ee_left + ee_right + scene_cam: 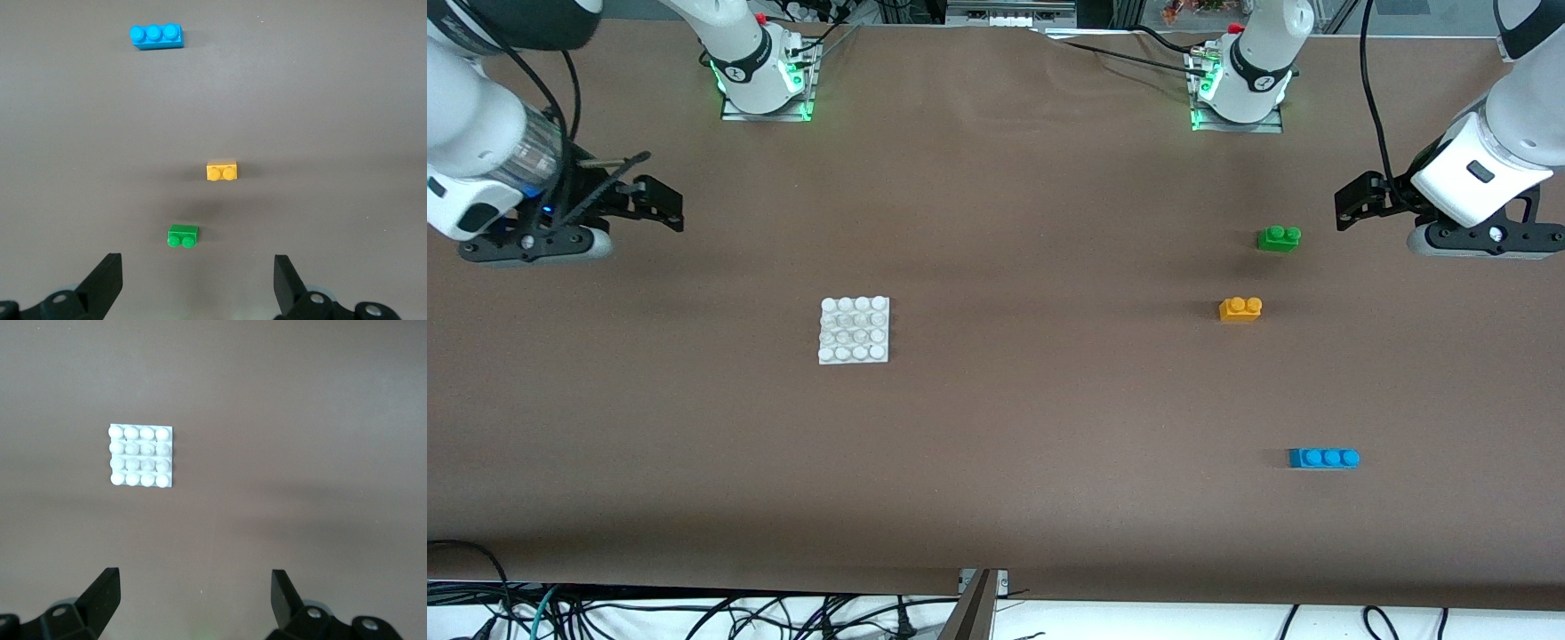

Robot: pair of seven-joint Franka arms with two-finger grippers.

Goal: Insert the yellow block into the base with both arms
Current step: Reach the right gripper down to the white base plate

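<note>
**Nothing picked yet: watch for the wrong brick**

Both arms hang off to the sides w/ jaws spread wide, holding nothing. Your left gripper (1352,203) is up over the table's left-arm end; right gripper (660,203) over the right-arm end.

Yellow block (1240,308) sits loose on the table (1049,222) toward the left arm's end, betw. the green brick (1279,238) (farther from the front cam) and the blue brick (1324,458) (nearer). Base (854,331) lies flat, well apart, toward the right arm's end.

Risks, as I judge them:
- Green brick is near the yellow one & same shape; a sloppy approach could grab or knock it.
- Base isn't pinned; if you press w/o the right arm steadying it, it'll prob. slide or tip.
- Studs misaligned = block won't seat.

No brand, label or readable text on bricks or base.
</note>
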